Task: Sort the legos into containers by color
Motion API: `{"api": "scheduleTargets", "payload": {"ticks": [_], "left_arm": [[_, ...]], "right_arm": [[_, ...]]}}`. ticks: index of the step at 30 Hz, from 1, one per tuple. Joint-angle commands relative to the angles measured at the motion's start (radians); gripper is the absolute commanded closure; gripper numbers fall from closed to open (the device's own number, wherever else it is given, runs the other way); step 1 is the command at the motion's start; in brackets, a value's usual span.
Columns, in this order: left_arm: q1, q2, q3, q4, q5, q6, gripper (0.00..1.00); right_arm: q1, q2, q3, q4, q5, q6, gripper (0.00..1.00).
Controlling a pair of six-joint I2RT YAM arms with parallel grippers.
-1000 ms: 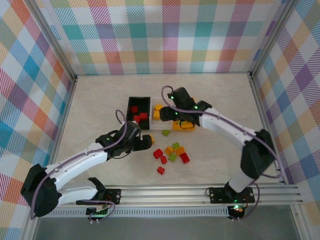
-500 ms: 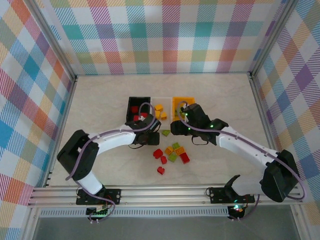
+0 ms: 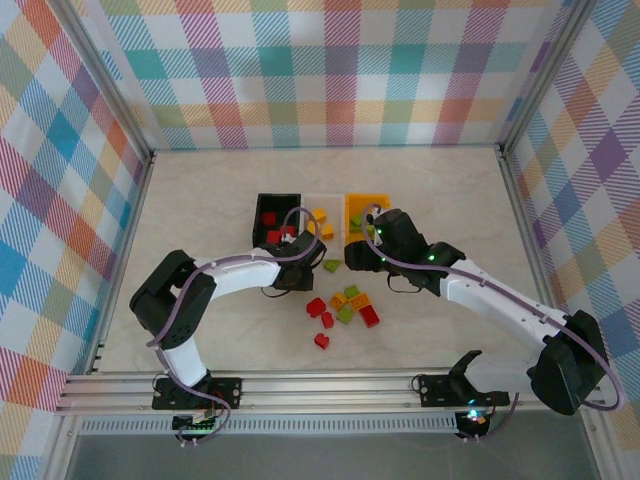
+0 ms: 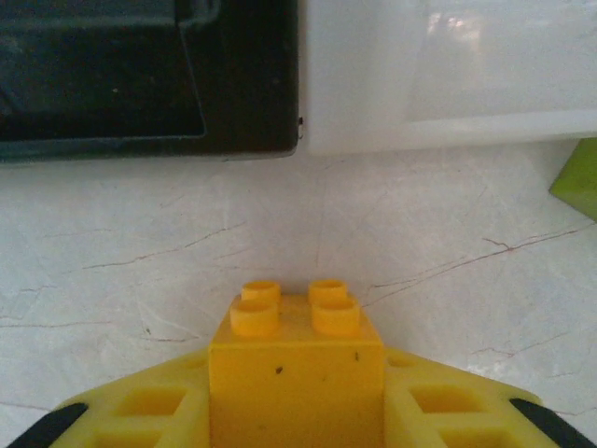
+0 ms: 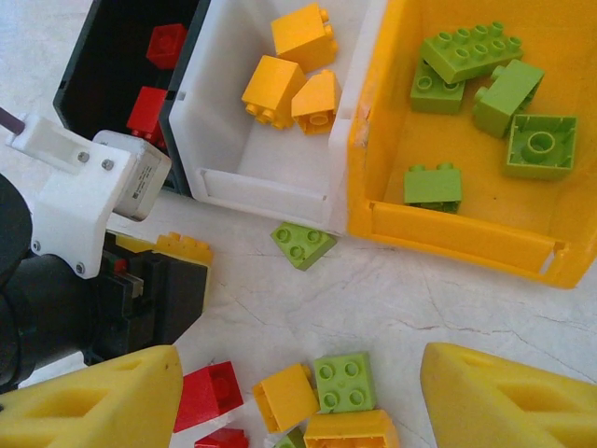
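Note:
My left gripper [image 4: 297, 403] is shut on an orange-yellow lego [image 4: 297, 355], low over the table just in front of the black container [image 4: 140, 75] and the white container [image 4: 448, 75]. From above, that gripper [image 3: 297, 272] sits below the black container [image 3: 262, 212]. My right gripper [image 5: 298, 406] is open by the front edge of the orange-yellow container, behind a loose pile of red [image 5: 207, 394], orange-yellow [image 5: 284, 395] and green [image 5: 345, 381] legos. The black container [image 5: 112, 56] has red legos in it. Orange-yellow ones lie in the white container [image 5: 252, 191]. Green ones lie in the orange-yellow container [image 5: 457, 238].
A single green lego [image 5: 303, 245] lies against the front of the white container. More red legos [image 3: 322, 341] lie nearer the arm bases. The left arm's black wrist body [image 5: 103, 299] is close to my right gripper's left finger. Plaid walls enclose the table.
My left gripper has swung in toward the bins and shut on the orange-yellow lego. My right gripper came back from over the bins to the front edge of the orange-yellow container.

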Motion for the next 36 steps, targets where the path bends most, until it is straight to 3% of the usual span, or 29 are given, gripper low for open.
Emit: {"api": "scheduleTargets", "payload": {"ticks": [1,5,10,19,26,29,34,36], "left_arm": [[0.005,-0.064,-0.022,-0.015,0.002,0.000,0.67],[-0.018,-0.167,-0.013,-0.080,0.012,-0.014,0.70],[-0.014,-0.212,0.146,-0.141,0.034,0.001,0.69],[0.098,0.166,0.610,-0.234,0.046,0.041,0.71],[0.116,0.377,0.834,-0.305,-0.008,0.047,0.71],[0.116,0.412,0.874,-0.314,0.006,0.035,0.57],[0.102,0.366,0.866,-0.288,0.037,0.023,0.23],[0.087,0.326,0.856,-0.278,0.042,0.025,0.15]], "right_arm": [[-0.001,-0.032,-0.017,0.010,0.018,-0.001,0.31],[-0.003,-0.052,-0.034,0.010,0.025,0.008,0.31],[-0.010,-0.077,-0.070,0.032,0.031,0.035,0.30],[-0.015,-0.111,-0.102,0.002,0.041,0.057,0.30],[-0.017,-0.145,-0.114,-0.010,0.028,0.060,0.30],[-0.017,-0.146,-0.114,-0.017,0.015,0.060,0.29],[-0.016,-0.149,-0.118,-0.027,0.002,0.064,0.26],[-0.016,-0.151,-0.120,-0.030,-0.001,0.065,0.26]]}}
